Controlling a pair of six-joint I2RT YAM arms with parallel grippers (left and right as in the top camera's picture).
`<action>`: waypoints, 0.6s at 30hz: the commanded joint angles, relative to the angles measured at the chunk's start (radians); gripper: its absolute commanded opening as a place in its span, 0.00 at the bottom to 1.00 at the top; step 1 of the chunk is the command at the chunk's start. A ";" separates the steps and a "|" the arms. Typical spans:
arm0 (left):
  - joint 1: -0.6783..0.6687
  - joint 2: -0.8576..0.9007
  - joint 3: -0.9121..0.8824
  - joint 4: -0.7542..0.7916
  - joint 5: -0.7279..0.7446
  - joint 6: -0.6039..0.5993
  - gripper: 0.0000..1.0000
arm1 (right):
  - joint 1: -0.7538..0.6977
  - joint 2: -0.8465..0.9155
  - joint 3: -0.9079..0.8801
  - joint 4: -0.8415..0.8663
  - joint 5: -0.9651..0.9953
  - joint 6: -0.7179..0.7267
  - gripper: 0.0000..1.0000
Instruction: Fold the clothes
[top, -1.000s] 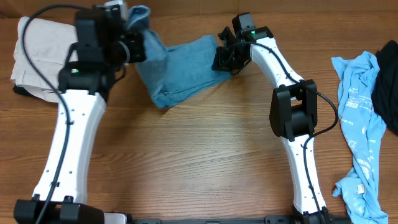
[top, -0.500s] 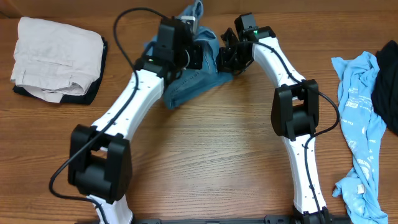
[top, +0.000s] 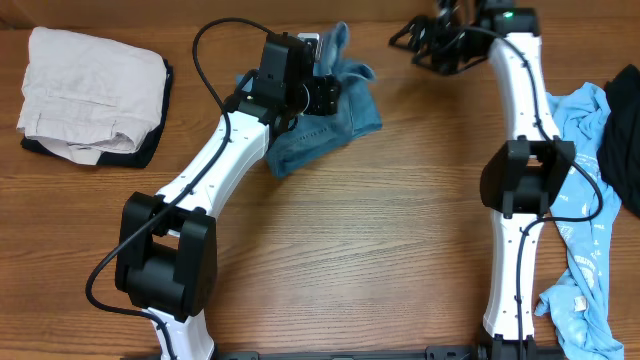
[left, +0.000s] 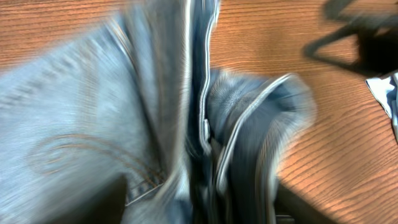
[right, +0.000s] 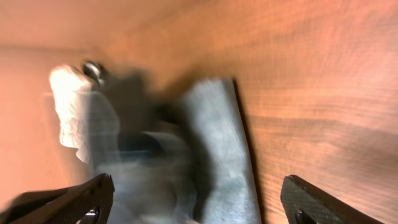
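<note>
The clothes, light blue jeans (top: 350, 120), lie in a folded bundle at the back middle of the table. My left gripper (top: 325, 95) is well above the bundle's middle. In the left wrist view blurred denim (left: 81, 112) fills the picture, with a stitched pocket at the left. Dark fingers show wide apart at the lower corners, and a loose ridge of denim stands between them. My right gripper (top: 418, 42) is up at the back right, clear of the jeans and open. Its fingertips (right: 81, 199) stand far apart, with the jeans (right: 217, 155) blurred beyond them.
Folded beige trousers (top: 90, 85) lie on a dark cloth (top: 150, 150) at the back left. A cyan T-shirt (top: 580, 180) with white print stretches along the right side, with a black cloth (top: 625, 130) at the right edge.
The left arm swung in from the left with a jeans leg and laid it over the bundle. Both grippers have opened. The right gripper has let go and pulled away to the back right.
</note>
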 joint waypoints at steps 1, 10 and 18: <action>-0.008 0.006 0.031 0.005 0.008 -0.014 1.00 | -0.026 -0.018 0.092 -0.007 -0.036 0.039 0.94; 0.044 0.001 0.055 -0.147 0.008 -0.014 1.00 | -0.026 -0.018 0.097 -0.132 0.117 -0.082 1.00; 0.146 0.002 0.060 -0.550 0.008 0.084 1.00 | 0.012 -0.018 0.097 -0.216 0.254 -0.129 1.00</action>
